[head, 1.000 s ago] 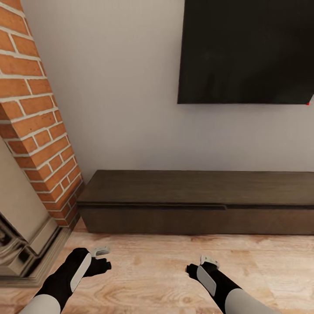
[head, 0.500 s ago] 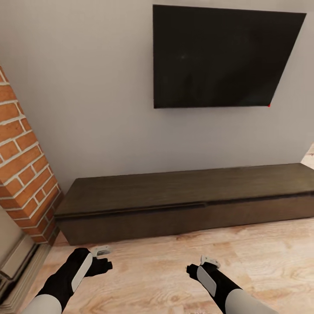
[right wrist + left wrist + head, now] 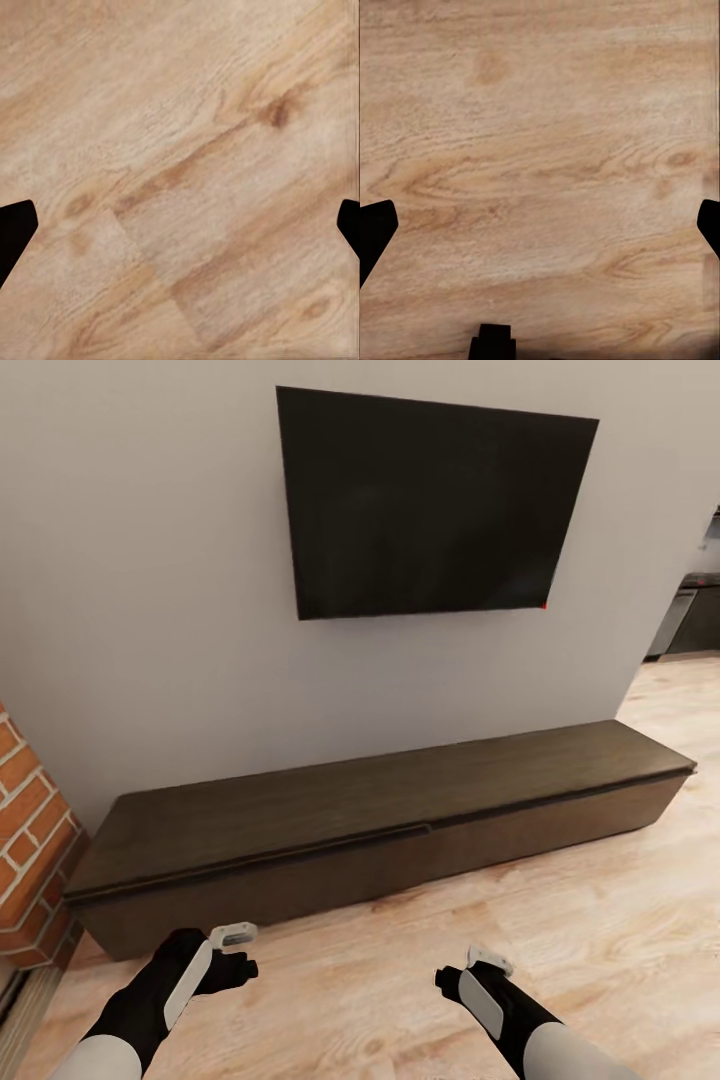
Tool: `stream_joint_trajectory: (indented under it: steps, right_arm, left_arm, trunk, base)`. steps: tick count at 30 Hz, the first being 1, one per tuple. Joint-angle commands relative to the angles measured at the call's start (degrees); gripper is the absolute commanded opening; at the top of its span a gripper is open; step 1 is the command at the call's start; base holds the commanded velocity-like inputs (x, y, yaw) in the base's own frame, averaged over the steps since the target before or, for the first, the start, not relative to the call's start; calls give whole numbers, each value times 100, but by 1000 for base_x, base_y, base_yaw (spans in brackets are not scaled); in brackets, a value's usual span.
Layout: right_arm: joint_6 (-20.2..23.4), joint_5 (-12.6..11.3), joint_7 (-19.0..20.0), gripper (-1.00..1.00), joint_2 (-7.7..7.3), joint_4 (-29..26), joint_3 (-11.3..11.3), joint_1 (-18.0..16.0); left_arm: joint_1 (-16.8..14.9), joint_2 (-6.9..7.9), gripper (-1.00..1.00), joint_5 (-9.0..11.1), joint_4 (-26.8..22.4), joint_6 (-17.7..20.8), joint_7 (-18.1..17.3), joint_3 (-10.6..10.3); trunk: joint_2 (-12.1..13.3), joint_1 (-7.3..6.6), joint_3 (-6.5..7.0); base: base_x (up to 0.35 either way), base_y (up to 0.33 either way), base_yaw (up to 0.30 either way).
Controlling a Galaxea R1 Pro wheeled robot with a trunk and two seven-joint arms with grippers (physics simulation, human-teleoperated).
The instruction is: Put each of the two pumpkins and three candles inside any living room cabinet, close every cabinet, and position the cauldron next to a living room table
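Note:
The long, low dark-brown cabinet stands against the grey wall, its drawer fronts flush and shut, with a seam near the middle. My left gripper and right gripper hang low over the wooden floor in front of it, well short of the cabinet. In the left wrist view the left gripper is open, fingertips far apart over bare planks. The right gripper is open in the same way, with nothing between its fingertips. The pumpkins, candles, cauldron and table are out of view.
A black wall-mounted TV hangs above the cabinet. A brick fireplace column stands at the far left. Light wooden floor stretches to the right, towards an opening with dark kitchen units.
The camera has swung to the right: cabinet and TV slid left in the picture, most of the brick column left it, and the cabinet's right end came in. Both arms hold their pose.

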Motion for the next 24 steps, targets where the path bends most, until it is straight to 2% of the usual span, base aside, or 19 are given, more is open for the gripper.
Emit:
stream_joint_trajectory:
  steps: [1, 6, 20, 24]
  right_arm:
    - [0, 0, -1, 100, -2, 1, 0, 0]
    - [6, 0, -1, 100, -8, 60, -6, 0]
    - [21, -8, -4, 100, -187, 134, -18, 0]
    - [17, -15, 3, 100, -221, 140, -18, 2]
  left_arm:
    - [0, 0, 100, 2, -1, 0, 0, 0]
    - [0, -1, 100, 4, 1, 0, 0, 0]
    - [0, 7, 100, 4, 2, 3, -7, -9]
    - [0, 8, 100, 0, 1, 6, -14, -9]
  trunk:
    - [42, -23, 18]
    - [242, -132, 108]
    - [804, -440, 360]
    - [804, -440, 360]
  base:
    - [0, 0, -287]
    - [0, 0, -287]
    - [0, 0, -287]
    - [0, 0, -287]
